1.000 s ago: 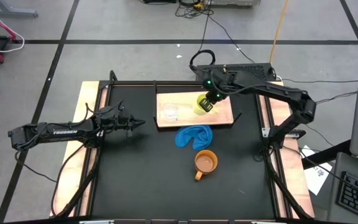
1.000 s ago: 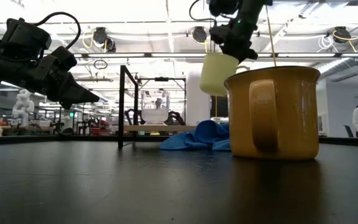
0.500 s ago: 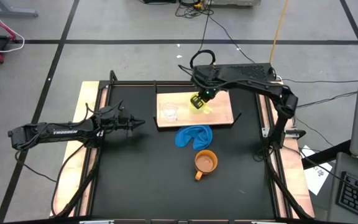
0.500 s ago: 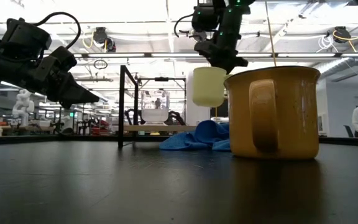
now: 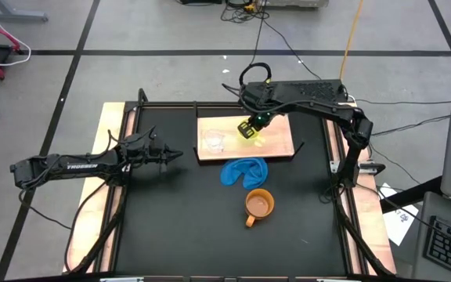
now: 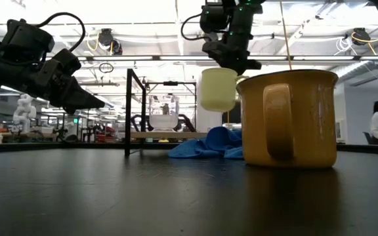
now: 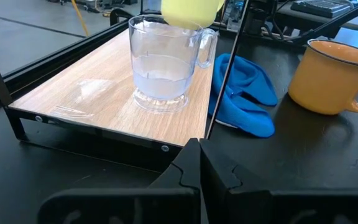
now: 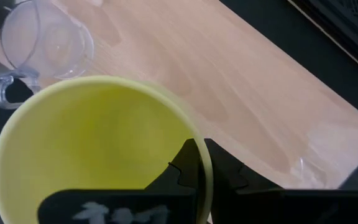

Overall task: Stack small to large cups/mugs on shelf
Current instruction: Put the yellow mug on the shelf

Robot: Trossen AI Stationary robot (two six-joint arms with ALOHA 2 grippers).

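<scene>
The yellow mug (image 5: 249,131) hangs over the light-wood shelf (image 5: 279,142), held by my right gripper (image 5: 251,124), which is shut on it. In the low view the mug (image 6: 216,89) is clear of the shelf. The small clear cup (image 5: 213,142) stands upright on the shelf's left part, left of the mug. The orange-brown mug (image 5: 259,205) stands upright on the black table nearer the front. My left gripper (image 5: 177,154) is shut and empty, in the air left of the shelf. My right gripper holds the yellow mug by its rim (image 8: 194,163), one finger inside the mug and one outside. The fingers come from above, pointing down. The mug hangs upright below them, lifted clear of the shelf.
A blue cloth (image 5: 243,172) lies crumpled on the table between the shelf's front edge and the orange-brown mug. A thin black frame post (image 7: 225,68) stands at the shelf's near edge. Bare shelf surface (image 8: 241,87) lies right of the clear cup.
My right gripper has carried the yellow mug toward the table's left, closer to the clear cup, and a little down. The mug stays upright and clear of the shelf.
</scene>
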